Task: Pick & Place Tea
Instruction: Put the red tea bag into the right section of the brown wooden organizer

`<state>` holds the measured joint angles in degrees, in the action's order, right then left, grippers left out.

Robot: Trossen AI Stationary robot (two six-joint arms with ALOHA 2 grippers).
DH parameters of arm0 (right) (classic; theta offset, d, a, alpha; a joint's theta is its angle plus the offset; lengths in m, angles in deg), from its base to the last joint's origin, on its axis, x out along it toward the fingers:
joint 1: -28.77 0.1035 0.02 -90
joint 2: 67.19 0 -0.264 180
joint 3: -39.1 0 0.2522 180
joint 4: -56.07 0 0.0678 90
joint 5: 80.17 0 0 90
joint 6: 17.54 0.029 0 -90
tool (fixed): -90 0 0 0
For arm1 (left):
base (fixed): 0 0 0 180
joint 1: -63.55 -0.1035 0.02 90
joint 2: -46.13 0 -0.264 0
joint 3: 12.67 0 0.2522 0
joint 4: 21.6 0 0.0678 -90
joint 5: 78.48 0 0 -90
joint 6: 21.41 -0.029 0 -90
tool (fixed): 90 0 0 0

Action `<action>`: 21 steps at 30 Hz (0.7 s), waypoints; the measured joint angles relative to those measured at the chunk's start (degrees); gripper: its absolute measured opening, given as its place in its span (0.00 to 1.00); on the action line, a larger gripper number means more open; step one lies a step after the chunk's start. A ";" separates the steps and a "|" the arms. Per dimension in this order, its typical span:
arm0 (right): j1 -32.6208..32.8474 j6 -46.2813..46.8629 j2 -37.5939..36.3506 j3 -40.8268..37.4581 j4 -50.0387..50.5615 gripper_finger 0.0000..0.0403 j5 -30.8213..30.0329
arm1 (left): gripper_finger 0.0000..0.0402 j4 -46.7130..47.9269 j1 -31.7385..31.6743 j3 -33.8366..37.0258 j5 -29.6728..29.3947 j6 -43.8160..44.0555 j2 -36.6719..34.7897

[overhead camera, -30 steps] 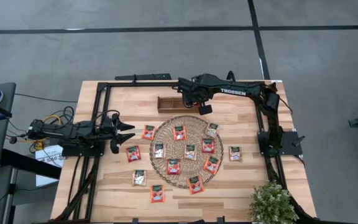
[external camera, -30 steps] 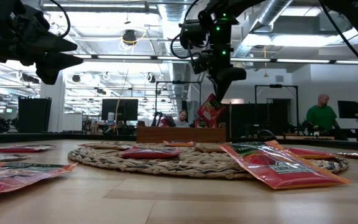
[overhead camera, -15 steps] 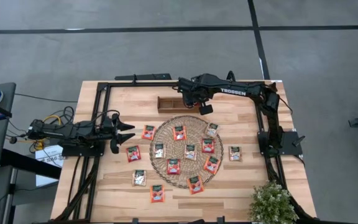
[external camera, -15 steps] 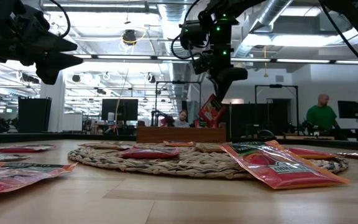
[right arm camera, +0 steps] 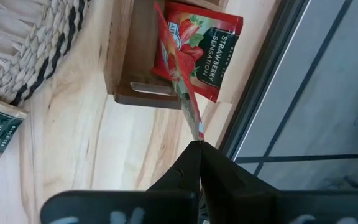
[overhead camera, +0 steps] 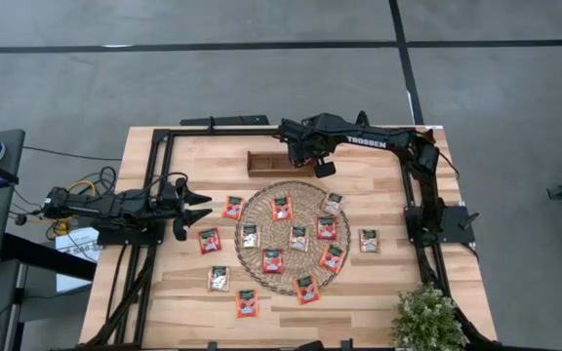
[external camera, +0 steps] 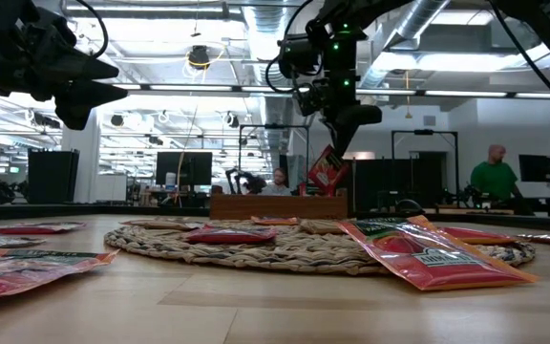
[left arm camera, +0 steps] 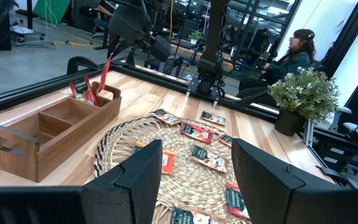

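One red packet (right arm camera: 179,93), pinched by its top edge in the right gripper (right arm camera: 194,146), fingers closed flat on it; it hangs directly below the gripper, over the end compartment of the wooden tray (overhead camera: 264,162) nearest the arm. One or two packets (right arm camera: 210,46) already stand upright in that compartment.

Remaining stock: roughly thirteen packets, lying flat. Eight on the woven mat (overhead camera: 294,188), well apart from the gripper, toward the tabletop's (overhead camera: 379,292) front edge; the rest on the bare tabletop either side of the mat. Most red-orange, a few beige-white (overhead camera: 219,279).

Left gripper (left arm camera: 194,168): idle at the left side of the tabletop, fingers partly open, nothing held.

Step in hand, judged: lowering the held packet into the tray. To do it well:
- keep the packet vertical and edge-on, so it slides beside the standing ones rather than landing on their tops;
- bring the lower edge inside the compartment walls before letting go;
- open only when the packet is partly down, or it may tip out over the low wall.

Not determinable:
- the tray floor and exact count of packets inside, screened by the held packet and the walls;
- from above, the gripper and arm cover the tray's end;
- whether the packet's lower edge already touches the ones in the tray;
- the middle and far compartments look empty in the left wrist view, though their floors are only partly seen.
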<state>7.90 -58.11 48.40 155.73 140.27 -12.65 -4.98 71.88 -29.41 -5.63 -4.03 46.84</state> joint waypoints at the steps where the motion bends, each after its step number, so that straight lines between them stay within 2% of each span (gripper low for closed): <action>1: 0.00 -0.01 0.00 0.00 0.00 0.00 0.00 | 0.46 0.01 0.00 0.01 0.00 0.01 0.00; 21: 0.09 -0.41 0.00 -0.02 -1.37 0.00 0.00 | 0.46 0.01 -0.01 0.01 0.00 0.01 0.00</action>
<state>8.00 -58.52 48.40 155.71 138.90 -12.65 -4.97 71.87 -29.40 -5.63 -4.02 46.84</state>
